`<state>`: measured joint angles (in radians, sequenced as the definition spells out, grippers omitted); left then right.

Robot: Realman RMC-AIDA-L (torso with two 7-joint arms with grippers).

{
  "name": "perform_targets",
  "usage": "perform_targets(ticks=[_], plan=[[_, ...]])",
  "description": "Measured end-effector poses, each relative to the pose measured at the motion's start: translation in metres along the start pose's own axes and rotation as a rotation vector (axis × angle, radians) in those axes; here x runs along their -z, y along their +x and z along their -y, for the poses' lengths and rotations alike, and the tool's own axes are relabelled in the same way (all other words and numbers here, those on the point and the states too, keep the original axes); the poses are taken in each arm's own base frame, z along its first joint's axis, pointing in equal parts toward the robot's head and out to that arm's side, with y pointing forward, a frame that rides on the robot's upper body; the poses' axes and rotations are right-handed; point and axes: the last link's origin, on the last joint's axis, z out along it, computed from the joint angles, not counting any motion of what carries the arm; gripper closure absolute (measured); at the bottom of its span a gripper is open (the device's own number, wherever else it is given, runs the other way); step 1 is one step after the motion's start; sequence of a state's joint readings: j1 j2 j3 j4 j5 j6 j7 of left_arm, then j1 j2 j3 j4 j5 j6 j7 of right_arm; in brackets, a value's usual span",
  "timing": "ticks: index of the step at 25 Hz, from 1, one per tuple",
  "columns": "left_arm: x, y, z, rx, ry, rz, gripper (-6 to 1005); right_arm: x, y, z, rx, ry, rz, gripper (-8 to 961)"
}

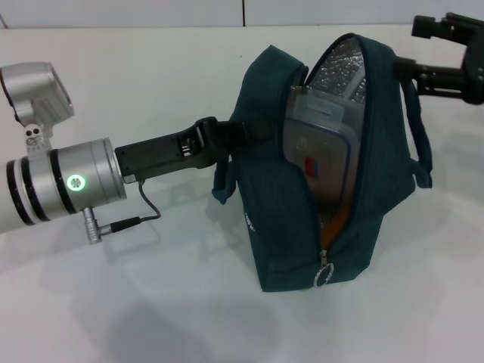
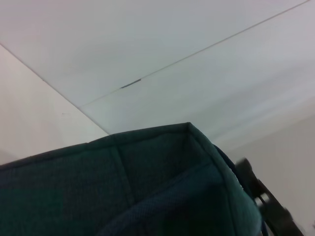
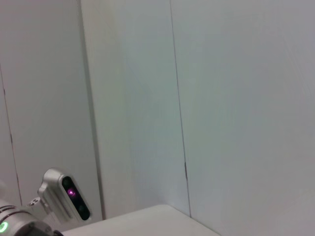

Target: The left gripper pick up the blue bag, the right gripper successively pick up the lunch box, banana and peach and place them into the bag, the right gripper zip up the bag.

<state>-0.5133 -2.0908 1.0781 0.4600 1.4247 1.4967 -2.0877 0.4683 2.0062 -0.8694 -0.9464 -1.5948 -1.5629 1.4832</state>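
Left gripper (image 1: 231, 140): fingers clenched on the near side of the blue bag (image 1: 272, 227), at the base of its near handle (image 1: 223, 185); the bag stands upright on the white table (image 1: 113, 302), mouth open towards the camera

Right gripper (image 1: 423, 29): raised at the far right, above and behind the bag; its fingers are parted; its own wrist view shows only walls and the left arm's camera housing (image 3: 69, 196)

Blue bag: soft fabric, foil-lined; likely to sag and fold unless held taut at the rim. Zipper undone for most of its run, ring pull (image 1: 324, 276) low at the front. Best hold for closing: the ring, a small target that may slip

Lunch box (image 1: 321, 159): inside the bag, standing on edge, clear and rigid, red sticker showing; judged light, smooth-sided

Banana (image 1: 333, 223): an orange strip below the box inside the opening, apparently this item; soft, bruises easily

Peach: not visible; may be hidden within

Surface: matt white tabletop, plain. Room: pale panelled walls with thin seams
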Motion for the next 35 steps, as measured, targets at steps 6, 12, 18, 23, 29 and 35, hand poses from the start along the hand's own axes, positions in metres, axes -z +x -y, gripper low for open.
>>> perform_targets(ticks=[6, 12, 18, 23, 29, 35], plan=[[0.001, 0.001, 0.002, 0.001, 0.016, -0.011, 966, 0.012, 0.001, -0.036, 0.035, -0.235, 0.021, 126], [0.004, 0.001, 0.004, 0.007, 0.023, -0.026, 966, 0.043, 0.025, -0.078, 0.076, -0.425, 0.012, 128], [0.005, 0.001, 0.005, 0.009, 0.024, -0.031, 966, 0.062, 0.053, -0.096, 0.007, -0.463, -0.049, 129], [0.005, 0.001, 0.005, 0.009, 0.025, -0.032, 966, 0.046, 0.083, -0.093, -0.067, -0.42, -0.114, 130], [0.005, 0.001, 0.005, 0.008, 0.025, -0.032, 966, 0.015, 0.115, -0.09, -0.11, -0.368, -0.157, 131], [0.006, 0.003, 0.006, 0.007, 0.034, -0.037, 966, -0.002, 0.127, -0.096, -0.121, -0.388, -0.211, 132]])
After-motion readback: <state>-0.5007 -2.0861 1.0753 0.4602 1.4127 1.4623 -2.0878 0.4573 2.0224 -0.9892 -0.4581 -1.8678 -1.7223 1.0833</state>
